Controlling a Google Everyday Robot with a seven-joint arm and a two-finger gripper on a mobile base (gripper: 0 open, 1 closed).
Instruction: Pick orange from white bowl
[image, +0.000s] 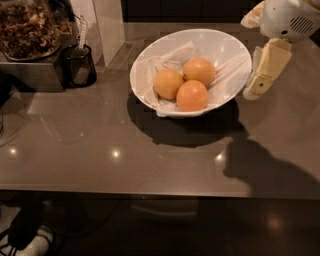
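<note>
The white bowl (227, 50) stands on the grey counter, lined with crinkled white paper. Three fruits lie in it. The orange (199, 71) is the back right one, mid orange-yellow. A deeper reddish-orange one (192, 95) lies in front of it, and a paler, smaller one (167, 83) to the left. My gripper (256, 84) hangs from the white wrist at the top right, just outside the bowl's right rim and above the counter. It holds nothing that I can see.
A black cup with a utensil (77, 65) and a clear jar of dark dried stuff (30, 35) on a metal base stand at the back left. A white box (105, 25) stands behind them. The counter's front edge (150, 192) runs across the lower part of the view.
</note>
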